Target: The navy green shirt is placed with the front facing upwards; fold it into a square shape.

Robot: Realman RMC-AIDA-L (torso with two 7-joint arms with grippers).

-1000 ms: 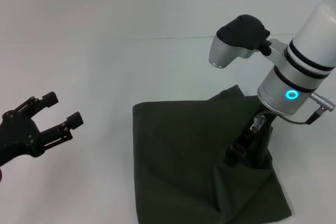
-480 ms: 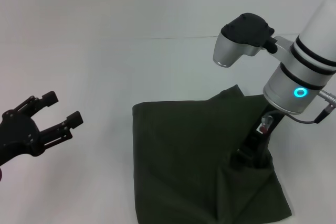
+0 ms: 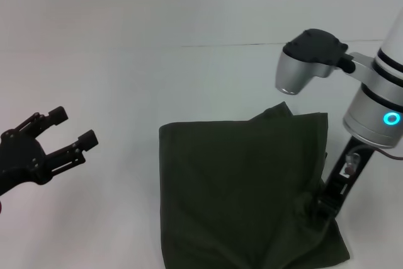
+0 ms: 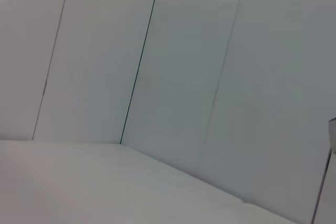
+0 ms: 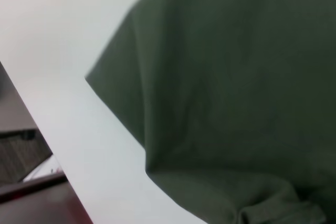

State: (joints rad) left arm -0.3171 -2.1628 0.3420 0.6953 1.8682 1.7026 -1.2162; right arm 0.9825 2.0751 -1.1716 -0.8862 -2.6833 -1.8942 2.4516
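One shirt (image 3: 242,187), dark olive green, lies folded into a rough square on the white worktop (image 3: 126,80), its plain side up with no lettering showing. A small flap of cloth sticks out past the shirt's far edge, and its near right corner is bunched into wrinkles. Two grippers are in view. The right gripper (image 3: 332,194) reaches down at the shirt's right edge, beside that bunched corner; its jaws are closed, most likely pinching the cloth there, though its tip merges with the dark folds. The right wrist view shows the shirt (image 5: 231,93) filling most of the picture, with the worktop's edge beyond it. The left gripper (image 3: 69,131) hangs well to the left of the shirt, clear of it, its jaws spread apart and holding nothing.
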